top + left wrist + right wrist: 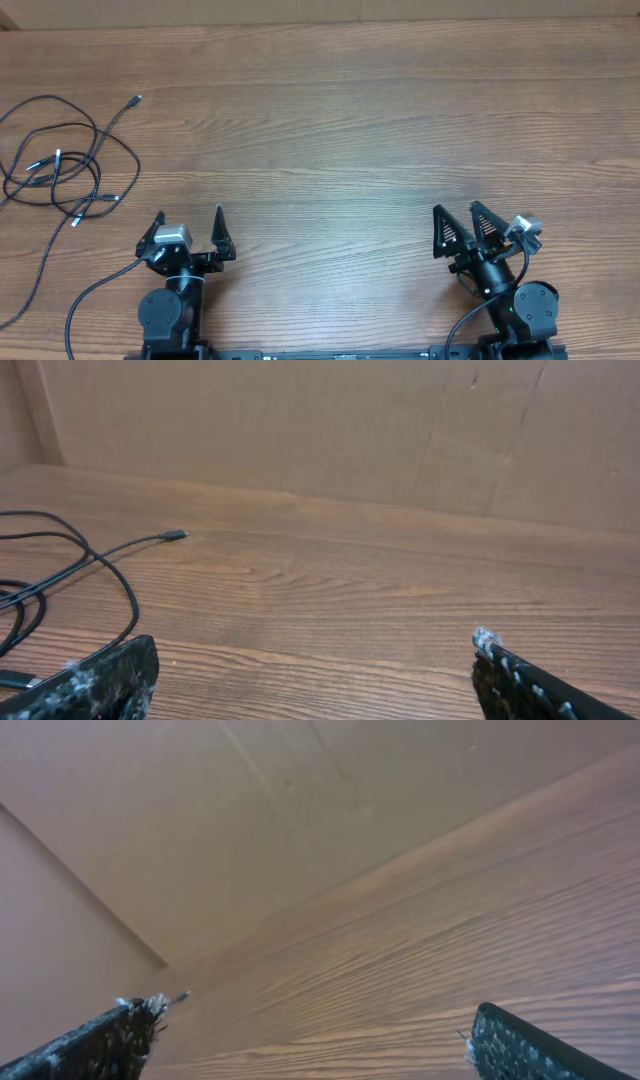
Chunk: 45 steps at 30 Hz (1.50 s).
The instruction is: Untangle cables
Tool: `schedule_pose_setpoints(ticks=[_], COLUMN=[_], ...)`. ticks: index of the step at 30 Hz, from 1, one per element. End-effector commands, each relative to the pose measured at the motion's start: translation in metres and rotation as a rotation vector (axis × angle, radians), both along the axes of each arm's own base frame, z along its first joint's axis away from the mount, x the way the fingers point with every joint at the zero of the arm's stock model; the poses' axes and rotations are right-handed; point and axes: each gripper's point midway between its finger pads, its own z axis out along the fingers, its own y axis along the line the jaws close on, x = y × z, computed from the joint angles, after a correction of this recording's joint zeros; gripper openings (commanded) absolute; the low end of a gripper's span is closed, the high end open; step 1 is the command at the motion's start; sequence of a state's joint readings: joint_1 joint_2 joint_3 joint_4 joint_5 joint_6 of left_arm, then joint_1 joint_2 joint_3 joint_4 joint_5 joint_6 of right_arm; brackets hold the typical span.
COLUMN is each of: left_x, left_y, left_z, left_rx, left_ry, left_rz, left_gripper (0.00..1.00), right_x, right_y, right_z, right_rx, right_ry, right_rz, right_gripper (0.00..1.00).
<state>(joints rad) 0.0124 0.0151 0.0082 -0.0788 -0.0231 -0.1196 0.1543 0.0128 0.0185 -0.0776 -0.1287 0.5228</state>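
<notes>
**Limp, light cords wait at the left edge, both end effectors released**

The thin black flexible cables with small silver-tipped plugs [55, 168] lie in a loose knot of overlapping loops at the left edge of the brown wood-grain worktop [330, 130]. They are forward and to the left of the left end effector [190, 215] and well apart from the right end effector [456, 210]. Both end effectors stand spread wide and hold nothing.

The cords look light, soft and prone to slide or drag the whole bundle when pulled. A pinch in mid-tangle would likely catch several strands. The better hold is probably a single strand just behind the loose plug end [135, 100] that sticks out toward the back, where the cord lies alone. The knot would likely need pinning.
</notes>
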Motion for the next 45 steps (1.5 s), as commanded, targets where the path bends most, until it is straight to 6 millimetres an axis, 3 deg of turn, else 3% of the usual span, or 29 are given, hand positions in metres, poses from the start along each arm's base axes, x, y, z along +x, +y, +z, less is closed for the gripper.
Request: schedule_pose_setpoints(ticks=[1,7,11,20,25,45], left_x=[0.000,0.000,0.000,0.000,0.000,0.000], left_y=[-0.001,-0.001,-0.001,-0.001,-0.001,-0.001], left_z=[0.001,0.001,0.001,0.001,0.001,0.001], left_rx=[0.019,0.019,0.019,0.019,0.019,0.019], left_ry=[-0.008,-0.008,-0.008,-0.008,-0.008,-0.008], left_rz=[-0.005,-0.005,-0.005,-0.005,-0.005,-0.005], left_gripper=[1.00,0.99,1.00,1.00,0.99,1.00], right_x=[0.004,0.004,0.004,0.007,0.008,0.008], right_y=[-0.015,-0.015,-0.018,-0.034,-0.047,-0.044], right_z=[-0.003,-0.004,-0.004,-0.004,-0.005,-0.005], right_rx=[-0.188,-0.706,-0.854,-0.862,-0.716,-0.712], right_ry=[-0.047,-0.187,-0.219,-0.192,-0.128,-0.131], right_rz=[-0.077,-0.061,-0.071,-0.132,-0.208,-0.197], right_gripper=[1.00,1.00,1.00,1.00,1.00,1.00])
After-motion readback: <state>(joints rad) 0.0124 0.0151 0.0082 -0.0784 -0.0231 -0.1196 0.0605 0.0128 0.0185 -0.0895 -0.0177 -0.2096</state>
